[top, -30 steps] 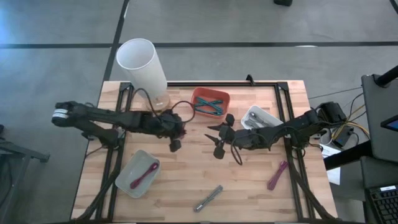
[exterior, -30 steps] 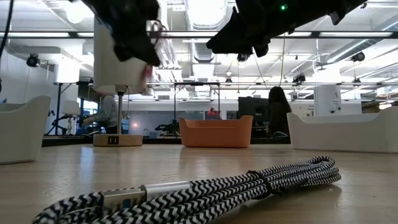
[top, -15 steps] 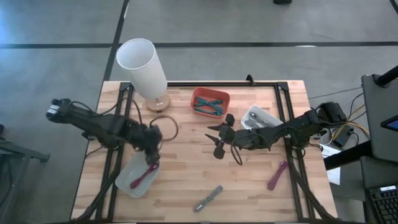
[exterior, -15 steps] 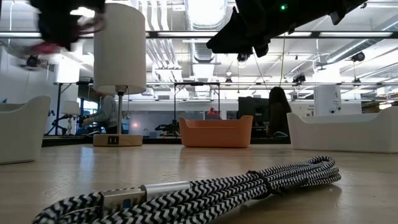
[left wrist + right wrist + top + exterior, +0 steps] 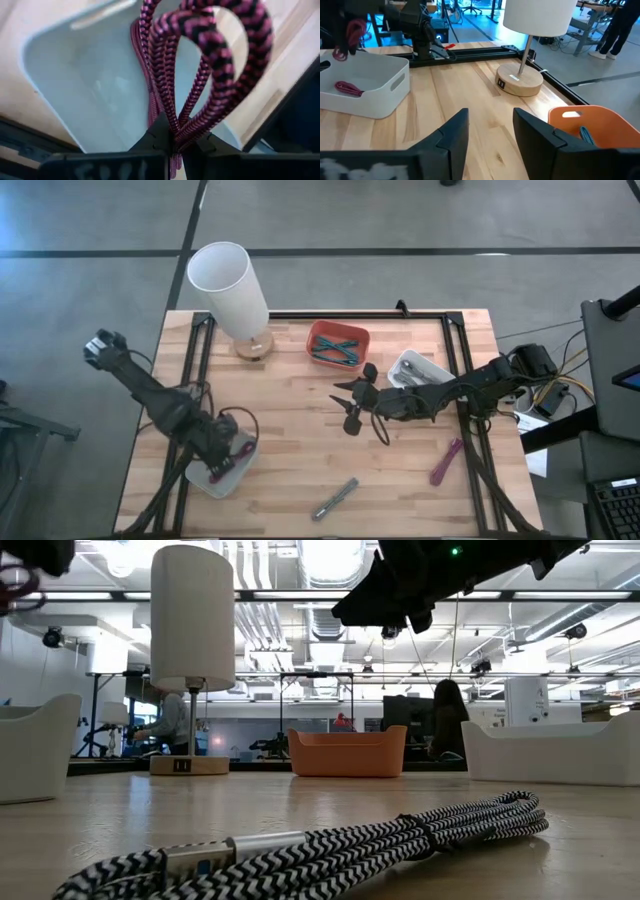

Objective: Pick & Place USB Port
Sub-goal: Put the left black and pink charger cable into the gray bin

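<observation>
My left gripper (image 5: 228, 448) hovers over the pale grey tray (image 5: 203, 478) near the table's near-left corner, shut on a coiled maroon-and-black braided USB cable (image 5: 215, 45). A second maroon cable (image 5: 347, 89) lies inside the tray. My right gripper (image 5: 350, 408) waits open above the table's middle, touching nothing. A black-and-white braided cable (image 5: 330, 840) lies on the wood near the near edge. Another maroon cable (image 5: 446, 462) rests by the right rail. My left gripper pinches the maroon cable between its two fingers where several strands of the coil bunch together (image 5: 172, 131). The fingers come from above, slanting down toward the tray. The loops (image 5: 235, 60) stick out beyond the fingertips over the tray and look lifted clear of it.
A white-shaded lamp (image 5: 232, 290) stands on a round wooden base at the far left. An orange bin (image 5: 338, 345) holding teal cables and a white tray (image 5: 420, 366) sit at the far side. Black rails (image 5: 462, 380) run along both table sides.
My left gripper has swung from the table's middle near the lamp base toward the near-left corner, carrying the maroon cable with it, and now hangs over the grey tray. It has stayed shut on the cable throughout.
</observation>
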You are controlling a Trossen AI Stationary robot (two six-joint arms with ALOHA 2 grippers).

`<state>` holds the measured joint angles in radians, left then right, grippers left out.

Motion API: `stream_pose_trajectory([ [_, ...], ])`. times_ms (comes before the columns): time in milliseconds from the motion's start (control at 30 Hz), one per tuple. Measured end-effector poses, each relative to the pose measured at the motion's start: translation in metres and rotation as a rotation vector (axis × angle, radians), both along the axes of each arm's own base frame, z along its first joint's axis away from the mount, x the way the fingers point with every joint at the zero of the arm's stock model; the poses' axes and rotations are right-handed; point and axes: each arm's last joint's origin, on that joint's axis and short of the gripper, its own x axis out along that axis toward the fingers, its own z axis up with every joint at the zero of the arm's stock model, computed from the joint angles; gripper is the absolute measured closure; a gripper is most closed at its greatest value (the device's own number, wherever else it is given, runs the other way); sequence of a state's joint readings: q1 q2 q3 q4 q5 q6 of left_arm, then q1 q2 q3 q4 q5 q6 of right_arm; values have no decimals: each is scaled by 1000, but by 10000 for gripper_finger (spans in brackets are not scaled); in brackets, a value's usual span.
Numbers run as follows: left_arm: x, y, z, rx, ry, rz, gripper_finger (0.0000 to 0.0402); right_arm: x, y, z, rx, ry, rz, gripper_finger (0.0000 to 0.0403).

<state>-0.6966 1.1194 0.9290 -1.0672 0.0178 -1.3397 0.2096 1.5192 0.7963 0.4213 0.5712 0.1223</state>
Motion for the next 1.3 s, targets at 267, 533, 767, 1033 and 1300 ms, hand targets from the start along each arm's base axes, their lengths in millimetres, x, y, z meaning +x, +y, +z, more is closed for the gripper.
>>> stream_pose_trajectory([
  [267, -7, 0, -48, -40, 79, 26, 383, 0, 0, 0, 2, -1, 1, 264],
  [533, -14, 5, -88, -83, 114, 77, 380, 0, 0, 0, 0, 0, 4, 262],
  [767, -14, 5, -106, -158, 74, 83, 360, 0, 0, 0, 2, 1, 3, 257],
  [1033, -14, 5, -106, -154, 75, 98, 356, 0, 0, 0, 2, 1, 3, 266],
  [1300, -10, 2, -97, -158, 67, 100, 355, 0, 0, 0, -1, 3, 4, 259],
])
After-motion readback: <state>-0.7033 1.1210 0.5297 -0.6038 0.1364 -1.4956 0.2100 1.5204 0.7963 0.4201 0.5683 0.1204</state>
